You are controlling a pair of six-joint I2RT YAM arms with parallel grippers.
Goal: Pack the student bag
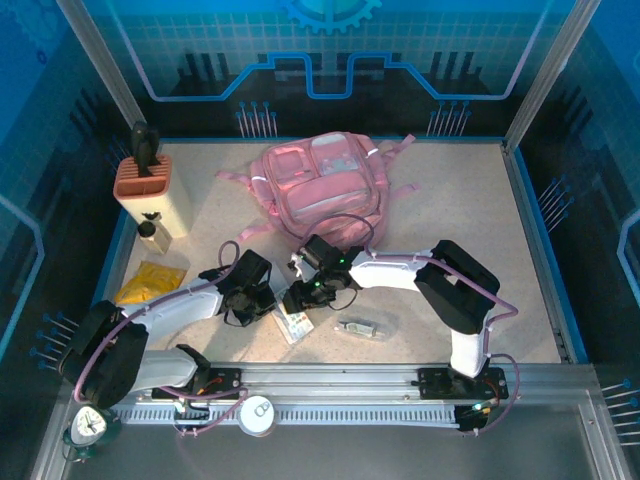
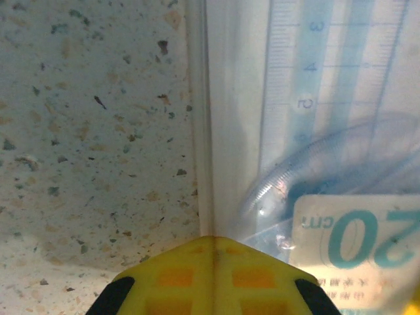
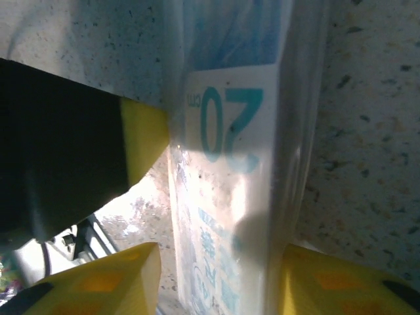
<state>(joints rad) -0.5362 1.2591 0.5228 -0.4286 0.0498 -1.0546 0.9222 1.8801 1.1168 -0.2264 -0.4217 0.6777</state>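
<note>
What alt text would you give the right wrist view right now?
A clear-wrapped ruler pack marked 20 cm lies on the speckled table between the right gripper's open yellow fingers. The left gripper's yellow tip meets the pack's left edge.

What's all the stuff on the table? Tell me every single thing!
bag: one, pink, far middle
holder: one, cream with orange top, far left
black thing: one, black, standing in the holder
bottle: one, pale with dark cap, just in front of the holder
packet: one, yellow, left side
ruler pack: one, clear with blue print, near middle
clear thing: one, see-through, right of the ruler pack
white ring: one, white, front rail
clock: one, green, near-left corner
left gripper: yellow tips, shut on the ruler pack's edge
right gripper: yellow tips, open, astride the ruler pack
</note>
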